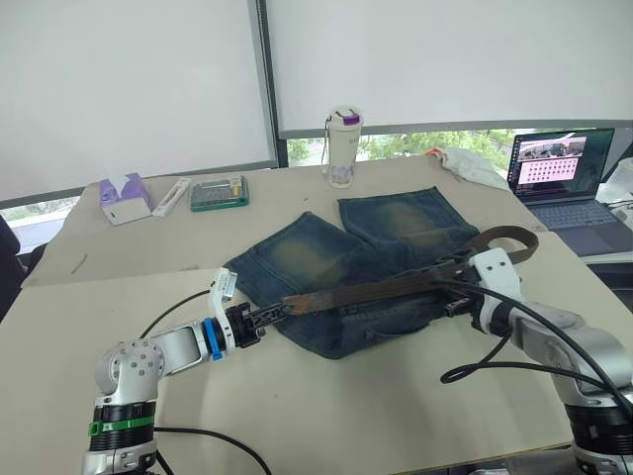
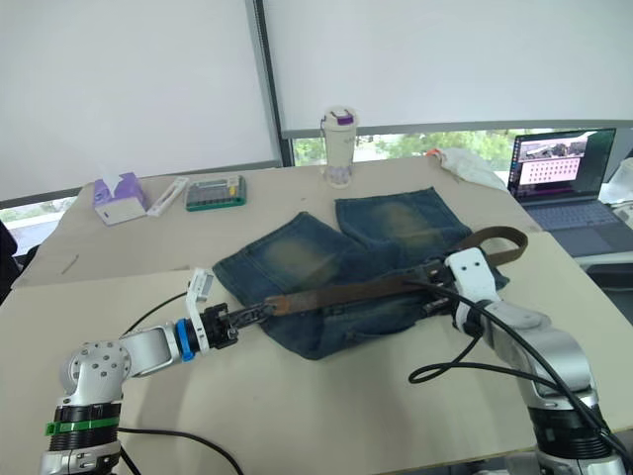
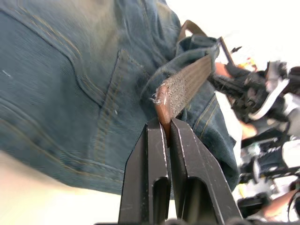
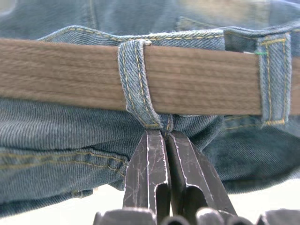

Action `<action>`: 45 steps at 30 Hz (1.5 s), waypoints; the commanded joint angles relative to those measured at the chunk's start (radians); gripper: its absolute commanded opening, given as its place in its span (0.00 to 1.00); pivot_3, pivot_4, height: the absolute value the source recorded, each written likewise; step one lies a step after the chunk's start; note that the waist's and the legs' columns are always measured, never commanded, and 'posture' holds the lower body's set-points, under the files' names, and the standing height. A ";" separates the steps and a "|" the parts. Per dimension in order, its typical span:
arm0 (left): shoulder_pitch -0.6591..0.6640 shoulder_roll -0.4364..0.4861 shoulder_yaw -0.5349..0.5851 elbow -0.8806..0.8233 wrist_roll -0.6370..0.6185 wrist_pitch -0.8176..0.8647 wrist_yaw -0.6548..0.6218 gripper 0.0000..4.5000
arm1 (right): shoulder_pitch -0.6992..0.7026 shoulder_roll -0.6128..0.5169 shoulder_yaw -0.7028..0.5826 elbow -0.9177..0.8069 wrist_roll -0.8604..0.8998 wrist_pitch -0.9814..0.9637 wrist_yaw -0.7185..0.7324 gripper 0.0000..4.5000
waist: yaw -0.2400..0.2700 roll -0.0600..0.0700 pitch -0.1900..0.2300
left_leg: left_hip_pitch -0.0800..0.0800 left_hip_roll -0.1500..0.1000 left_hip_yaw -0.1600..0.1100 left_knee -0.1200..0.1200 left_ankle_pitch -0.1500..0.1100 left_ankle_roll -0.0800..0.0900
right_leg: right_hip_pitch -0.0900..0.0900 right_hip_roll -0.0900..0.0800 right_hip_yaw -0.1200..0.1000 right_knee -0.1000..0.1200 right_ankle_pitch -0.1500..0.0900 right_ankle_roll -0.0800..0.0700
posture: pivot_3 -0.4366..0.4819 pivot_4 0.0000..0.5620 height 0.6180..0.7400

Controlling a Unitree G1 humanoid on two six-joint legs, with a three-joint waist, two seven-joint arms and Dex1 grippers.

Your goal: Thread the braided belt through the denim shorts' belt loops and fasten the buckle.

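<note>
Crosswise, braided belt spans denim shorts; left tool clamps its tip; right tool pinches a belt loop.

The braided belt lies across the denim shorts on the table.

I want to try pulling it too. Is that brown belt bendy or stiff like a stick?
Probably bendy. The braided belt curls into a loop past the right gripper, which a stick could not do. It is woven, so it likely gives a little. Between the left gripper and the belt loops it lies straight, perhaps because it is pulled tight.
</note>
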 commanded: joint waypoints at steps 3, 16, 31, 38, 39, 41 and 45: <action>-0.033 -0.074 0.092 -0.001 -0.138 0.015 0.105 0.00 | 0.102 -0.032 -0.214 -0.249 0.308 0.088 0.227 0.23 | -0.002 -0.001 0.001 | -0.001 0.002 0.000 0.000 0.000 0.000 | 0.000 0.001 -0.001 0.000 0.000 0.000 | 0.48 0.27 1.00; -0.107 -0.162 0.019 -0.006 -0.350 0.052 0.215 0.00 | -0.018 0.375 -0.194 -0.266 0.660 0.176 -0.119 0.52 | -0.007 -0.004 0.000 | 0.000 0.003 0.000 -0.001 0.001 -0.002 | -0.002 0.002 0.001 0.001 0.000 -0.001 | 0.48 0.27 1.00; -0.068 -0.080 -0.085 -0.086 -0.267 -0.015 0.110 0.08 | -0.125 0.394 -0.113 -0.184 0.699 0.164 -0.157 0.00 | -0.008 -0.002 -0.001 | 0.001 0.002 0.000 -0.001 0.001 -0.002 | -0.001 0.002 0.001 0.001 0.000 -0.001 | 0.48 0.27 1.00; 0.010 0.054 -0.178 -0.225 -0.070 -0.137 -0.066 0.59 | -0.084 0.214 -0.021 -0.174 0.593 0.164 -0.087 0.00 | -0.011 -0.002 0.000 | 0.001 0.002 0.000 -0.002 0.001 -0.002 | -0.001 0.002 0.000 0.000 0.000 -0.001 | 0.48 0.27 1.00; 0.034 0.093 -0.197 -0.247 -0.030 -0.163 -0.112 0.65 | -0.076 0.185 -0.007 -0.160 0.568 0.155 -0.078 0.00 | -0.013 -0.002 0.000 | 0.001 0.002 0.001 -0.002 0.001 -0.002 | -0.001 0.002 0.000 0.000 0.000 -0.001 | 0.48 0.27 1.00; 0.067 0.149 -0.230 -0.273 0.036 -0.217 -0.185 0.65 | -0.069 0.149 0.014 -0.142 0.532 0.135 -0.058 0.00 | -0.016 -0.002 0.000 | 0.001 0.002 0.001 -0.002 0.001 -0.001 | -0.001 0.002 0.001 0.000 0.000 -0.002 | 0.48 0.27 1.00; 0.142 0.239 -0.310 -0.279 0.196 -0.352 -0.315 0.65 | -0.076 0.148 0.052 -0.084 0.462 0.090 -0.031 0.00 | -0.019 -0.001 0.000 | 0.000 0.003 0.002 -0.002 0.000 -0.001 | 0.000 0.003 0.001 0.000 0.000 -0.002 | 0.48 0.27 1.00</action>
